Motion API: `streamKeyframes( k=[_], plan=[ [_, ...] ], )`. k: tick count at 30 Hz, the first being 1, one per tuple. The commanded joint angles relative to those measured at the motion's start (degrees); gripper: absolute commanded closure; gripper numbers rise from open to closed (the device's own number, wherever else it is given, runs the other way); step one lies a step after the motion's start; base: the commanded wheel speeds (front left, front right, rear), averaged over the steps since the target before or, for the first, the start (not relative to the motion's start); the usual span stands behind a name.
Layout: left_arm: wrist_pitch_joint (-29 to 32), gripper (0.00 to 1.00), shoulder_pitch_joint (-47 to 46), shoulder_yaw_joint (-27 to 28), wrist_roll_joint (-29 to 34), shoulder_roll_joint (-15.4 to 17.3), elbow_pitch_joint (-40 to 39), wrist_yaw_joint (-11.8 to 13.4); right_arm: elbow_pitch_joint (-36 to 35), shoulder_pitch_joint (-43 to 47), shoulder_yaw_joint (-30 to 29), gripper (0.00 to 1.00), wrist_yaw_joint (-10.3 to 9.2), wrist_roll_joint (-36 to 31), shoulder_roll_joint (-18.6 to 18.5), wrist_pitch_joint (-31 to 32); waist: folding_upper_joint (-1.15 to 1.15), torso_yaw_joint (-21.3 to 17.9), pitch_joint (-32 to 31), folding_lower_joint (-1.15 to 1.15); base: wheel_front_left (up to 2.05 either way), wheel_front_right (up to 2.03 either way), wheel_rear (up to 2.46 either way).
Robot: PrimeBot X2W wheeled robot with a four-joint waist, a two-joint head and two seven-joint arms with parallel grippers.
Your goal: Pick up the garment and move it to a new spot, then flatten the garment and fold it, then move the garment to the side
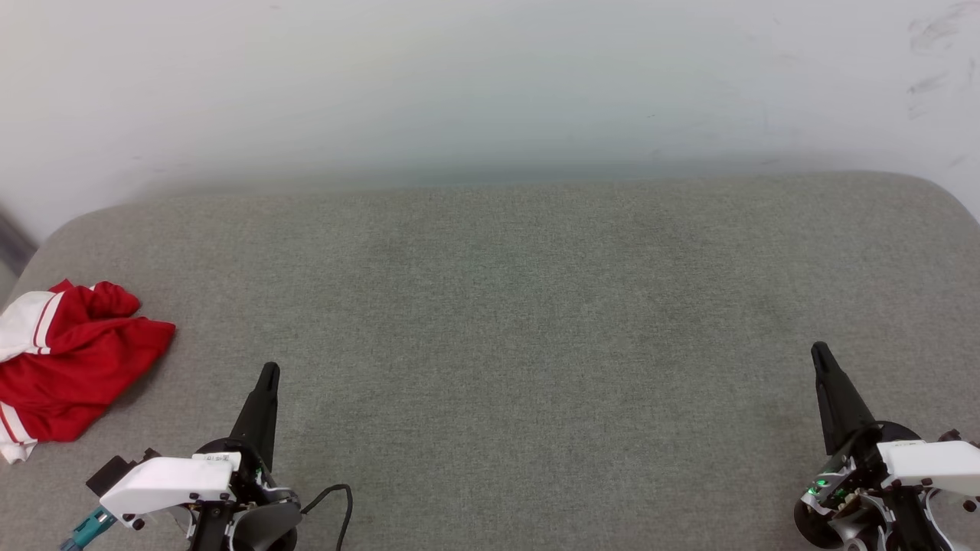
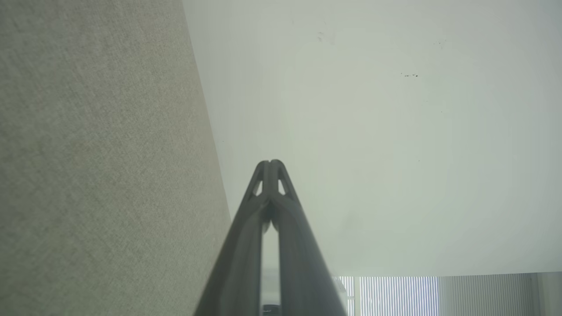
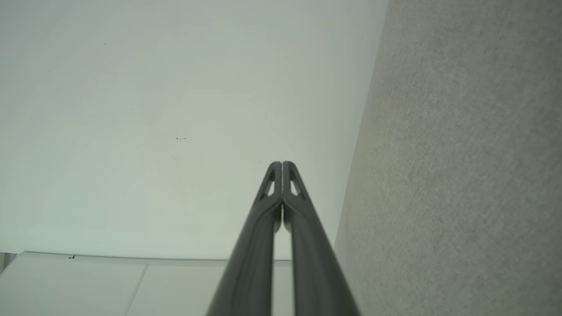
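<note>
The garment [image 1: 69,360], red cloth with white sleeves and striped trim, lies crumpled in a heap at the far left of the grey fabric surface [image 1: 505,306], partly cut off by the frame edge. My left gripper [image 1: 269,371] hovers at the lower left, to the right of the heap and apart from it, fingers pressed together and empty. At the lower right my right gripper [image 1: 819,350] is also shut with nothing in it. In each wrist view the closed fingertips [image 2: 270,163] [image 3: 282,163] point toward the pale wall.
A pale wall [image 1: 490,84] rises behind the grey surface, whose back corners are rounded. A black cable [image 1: 337,497] loops beside my left wrist. A slatted panel [image 2: 395,294] shows low in the left wrist view.
</note>
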Motion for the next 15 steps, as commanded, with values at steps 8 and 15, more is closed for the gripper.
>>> streamKeyframes(
  k=[8, 15],
  plan=[
    [0.1, 1.0, -0.4, 0.1, 0.1, -0.1, 0.0, -0.2, 0.1, -0.7, 0.0, 1.0, -0.02, -0.2, 0.2, 0.0, 0.0, 0.0, 0.0, 0.0, 0.0, 0.0, 0.0],
    [-1.1, 0.0, 1.6, -0.4, 0.1, -0.1, 0.4, 0.0, 1.2, 1.6, 0.2, 0.0, -0.01, -0.4, 0.1, -1.1, 0.0, 0.0, 0.0, 0.0, 0.0, 0.0, 0.0]
  ],
)
